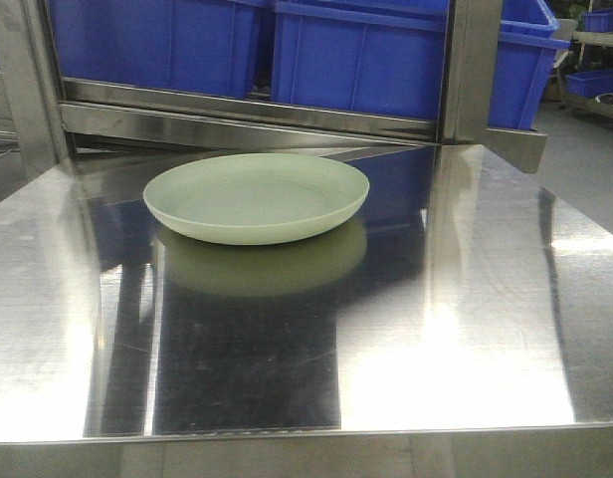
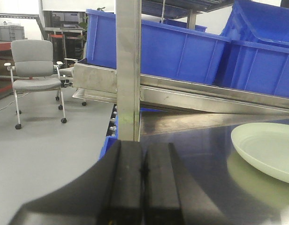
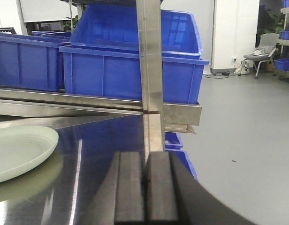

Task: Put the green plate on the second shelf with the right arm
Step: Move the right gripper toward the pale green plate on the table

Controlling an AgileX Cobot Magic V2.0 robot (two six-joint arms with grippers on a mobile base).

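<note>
Near edge of the steel table (image 1: 486,349): bare polished metal, with glare patches and dark reflections. Neither arm shows in the front view.

Left gripper (image 2: 143,154), left wrist view: black pads pressed flat together, nothing between them, low over the table's left side and in line with a steel upright post (image 2: 128,70).

Right gripper (image 3: 145,161), right wrist view: also closed and empty, pads touching, over the table's right side and facing another post (image 3: 150,61).

Green plate (image 1: 257,196): sits flat and upright on the table, toward the far edge, a bit left of centre, with its reflection in the steel below it. It lies ahead of and between the two grippers, touching neither. It is cut off at the right edge of the left wrist view (image 2: 266,150) and at the left edge of the right wrist view (image 3: 18,150).

Past the far edge: a steel shelf rail (image 1: 247,110) runs across, raised above the plate. Blue bins (image 1: 386,60) stand on it side by side.

Far background: grey office chair (image 2: 35,70) on the grey floor.
</note>
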